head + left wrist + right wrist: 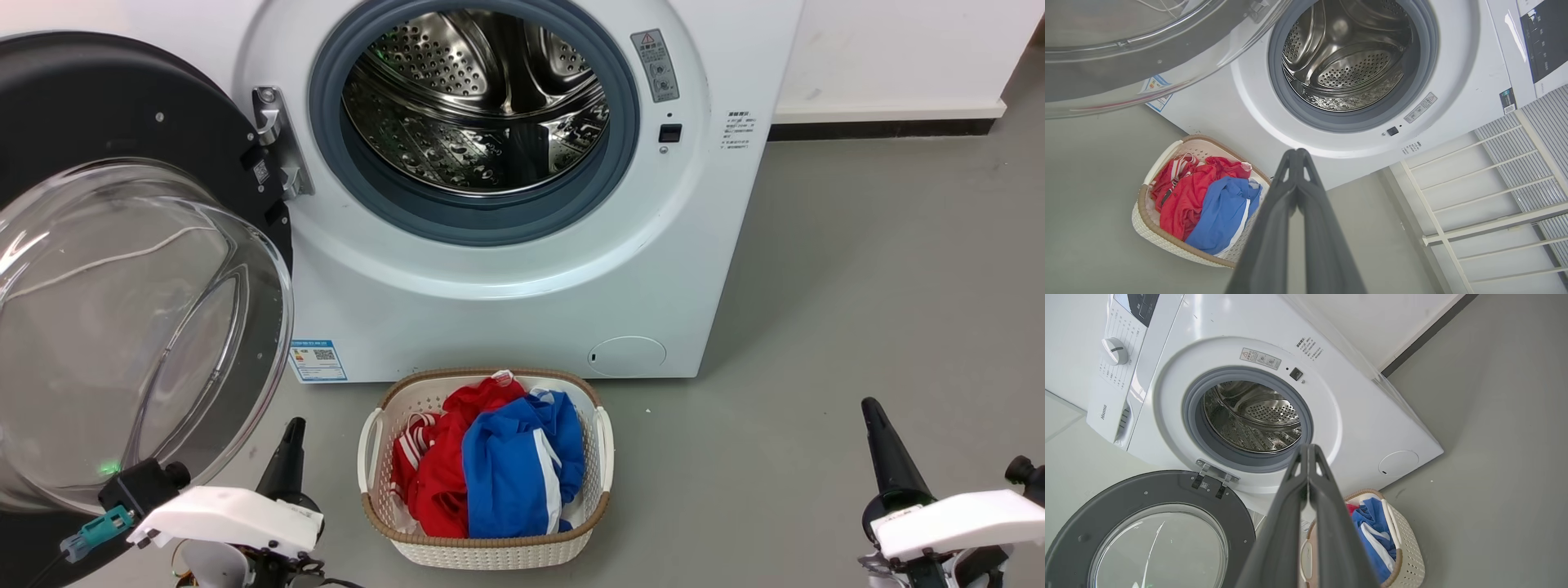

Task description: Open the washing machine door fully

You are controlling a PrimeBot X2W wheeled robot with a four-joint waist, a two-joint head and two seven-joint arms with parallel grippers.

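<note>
- Head view is showing the washing machine (506,310) standing against a pale wall (898,49), its steel drum (482,98) lying open and bare.
- The washing machine door (122,286) is hanging wide open off the hinge (273,139) at the left of the machine's opening, its clear glass bowl bulging out towards the camera and its black ring facing away from the machine front.
- A laundry basket (490,555) is sitting on the grey floor (857,286) just in front of the machine, straight below the opening. A red garment (441,482) and a blue garment (514,465) are lying heaped in it.
- The left gripper (294,429) is hovering in front of the machine, left of the basket and near the lower rim of the door. Whether it is touching the door is hard to tell.
- In the left wrist view, the left gripper's fingers (1274,220) are pressing together at the tips and holding nothing.
- The right gripper (873,408) is hovering well to the right of the machine's front, over bare floor and apart from everything.
- In the right wrist view, its fingers (1286,522) are meeting at the tips, also holding nothing.
- A white barred frame (1474,196) is standing beside the machine in the left wrist view.
- A blue label (318,361) is sticking to the machine's lower left corner.
</note>
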